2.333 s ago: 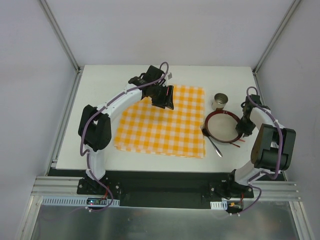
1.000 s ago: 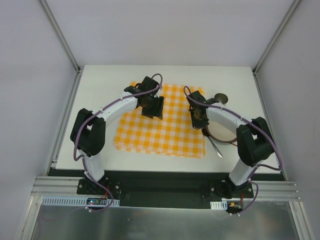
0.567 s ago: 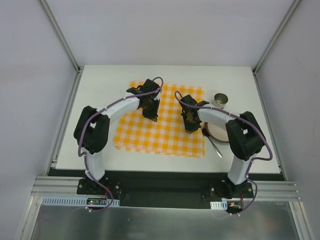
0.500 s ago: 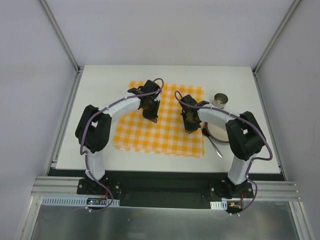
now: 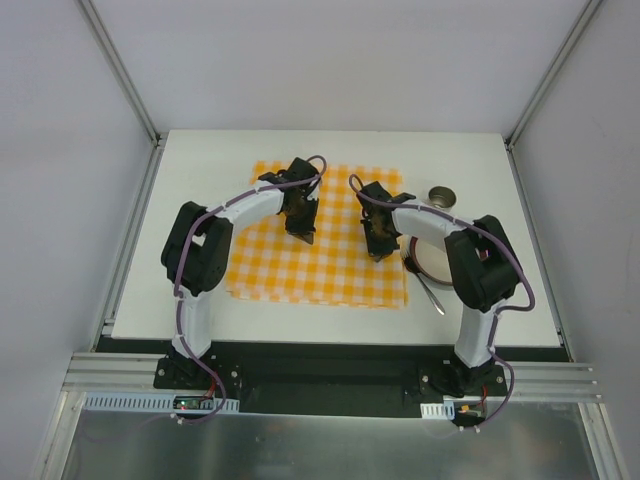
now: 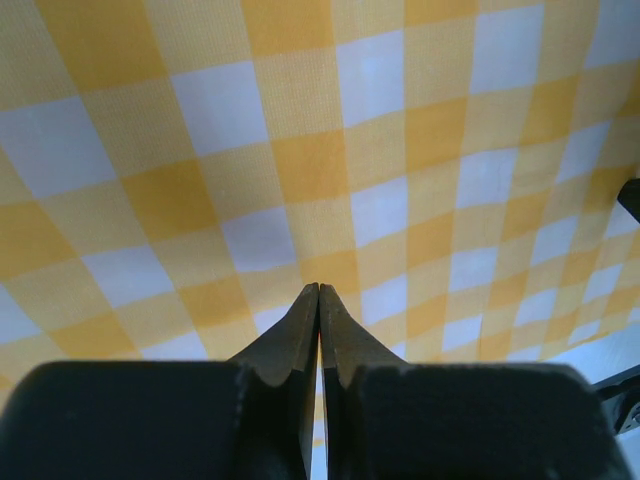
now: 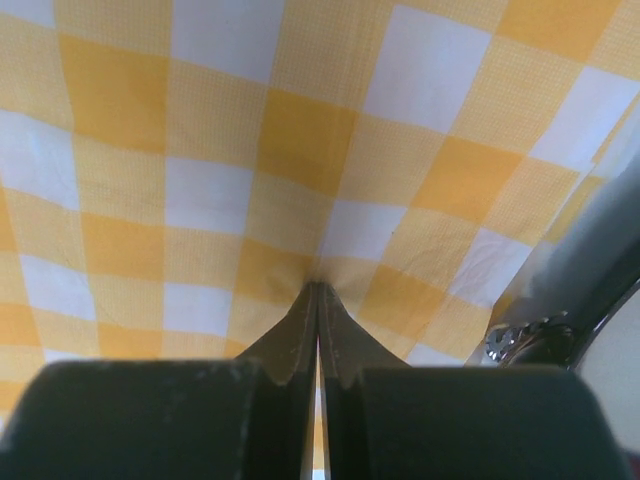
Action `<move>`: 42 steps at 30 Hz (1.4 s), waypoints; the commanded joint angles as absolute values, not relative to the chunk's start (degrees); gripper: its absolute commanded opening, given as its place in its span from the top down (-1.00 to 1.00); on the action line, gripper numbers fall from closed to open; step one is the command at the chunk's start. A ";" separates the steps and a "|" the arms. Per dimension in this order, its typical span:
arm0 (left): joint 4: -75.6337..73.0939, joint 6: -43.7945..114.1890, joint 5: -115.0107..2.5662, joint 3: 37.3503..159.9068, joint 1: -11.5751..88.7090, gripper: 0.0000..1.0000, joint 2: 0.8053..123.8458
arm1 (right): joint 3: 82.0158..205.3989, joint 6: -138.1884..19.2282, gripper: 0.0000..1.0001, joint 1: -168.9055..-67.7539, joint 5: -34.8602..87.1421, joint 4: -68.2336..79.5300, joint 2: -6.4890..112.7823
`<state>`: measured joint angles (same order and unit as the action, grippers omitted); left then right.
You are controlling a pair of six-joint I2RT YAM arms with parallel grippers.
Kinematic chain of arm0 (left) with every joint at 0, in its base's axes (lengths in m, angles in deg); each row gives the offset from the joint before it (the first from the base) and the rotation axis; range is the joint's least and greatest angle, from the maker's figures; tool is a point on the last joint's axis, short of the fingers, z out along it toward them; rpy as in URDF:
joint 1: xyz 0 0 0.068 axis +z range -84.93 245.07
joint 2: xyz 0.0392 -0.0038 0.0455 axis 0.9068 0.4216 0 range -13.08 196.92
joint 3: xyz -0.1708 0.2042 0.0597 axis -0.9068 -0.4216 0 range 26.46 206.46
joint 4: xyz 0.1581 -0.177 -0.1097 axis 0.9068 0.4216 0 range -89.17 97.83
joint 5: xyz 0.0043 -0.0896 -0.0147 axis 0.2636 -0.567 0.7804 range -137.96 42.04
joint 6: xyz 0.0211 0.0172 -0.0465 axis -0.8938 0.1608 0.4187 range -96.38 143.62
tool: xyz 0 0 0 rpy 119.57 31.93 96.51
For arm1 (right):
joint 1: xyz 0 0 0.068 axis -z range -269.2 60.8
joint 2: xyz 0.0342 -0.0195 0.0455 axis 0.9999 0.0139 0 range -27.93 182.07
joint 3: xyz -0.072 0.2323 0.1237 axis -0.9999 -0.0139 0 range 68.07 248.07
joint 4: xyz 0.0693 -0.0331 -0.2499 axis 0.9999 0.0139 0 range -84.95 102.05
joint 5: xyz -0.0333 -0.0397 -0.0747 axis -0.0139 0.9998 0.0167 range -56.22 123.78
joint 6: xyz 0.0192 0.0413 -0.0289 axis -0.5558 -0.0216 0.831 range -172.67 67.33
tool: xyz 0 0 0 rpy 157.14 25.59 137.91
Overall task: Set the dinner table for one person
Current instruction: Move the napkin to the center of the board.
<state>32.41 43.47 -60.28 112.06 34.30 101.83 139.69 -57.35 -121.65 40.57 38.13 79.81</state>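
An orange-and-white checked cloth (image 5: 320, 272) lies on the white dinner table (image 5: 480, 160). My left gripper (image 5: 303, 237) stands on the cloth's far middle. In the left wrist view its jaws (image 6: 319, 288) are shut, with the cloth (image 6: 400, 150) lying flat at their tips. My right gripper (image 5: 377, 252) stands on the cloth's right part. Its shut tips (image 7: 317, 285) press into the cloth (image 7: 200, 200), and creases spread out from them. A dark red-rimmed plate (image 5: 428, 265) lies just right of the cloth, partly under my right arm.
A metal fork (image 5: 432, 292) lies at the plate's near side, by the cloth's right edge. A small metal cup (image 5: 442, 196) stands behind the plate. The plate's rim (image 7: 570, 280) shows at the right of the right wrist view. Frame posts stand at the far corners.
My left gripper has shut on the cloth. My right arm has moved in toward the middle, and the cloth's right part has slid a little toward the far side.
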 commanded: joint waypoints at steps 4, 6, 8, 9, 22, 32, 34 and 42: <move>33.70 41.81 -62.02 116.72 35.62 1.00 102.85 | 146.38 -56.27 0.99 -116.89 38.71 37.57 86.41; 33.79 41.64 -62.02 116.81 35.80 1.00 102.76 | 148.48 -55.83 0.98 -115.84 38.62 38.18 87.55; 33.97 41.55 -62.20 116.72 35.89 1.00 102.67 | 149.80 -55.39 0.98 -114.96 38.26 38.36 88.34; 33.88 41.55 -62.11 116.64 35.97 1.00 102.50 | 151.38 -55.13 0.99 -114.08 37.92 38.62 88.69; 34.14 42.78 -59.74 113.30 39.40 0.93 102.67 | 158.95 -53.19 0.99 -110.74 35.54 41.79 92.30; 34.15 42.78 -61.85 114.25 41.60 0.79 107.14 | 158.42 -53.10 0.99 -110.38 34.40 41.53 91.86; 34.23 42.69 -62.55 115.40 42.04 0.78 108.55 | 158.42 -53.28 0.99 -110.38 34.31 41.53 92.03; 35.64 42.43 -65.18 122.60 45.37 0.78 113.04 | 160.71 -52.93 0.99 -110.12 34.31 42.40 94.05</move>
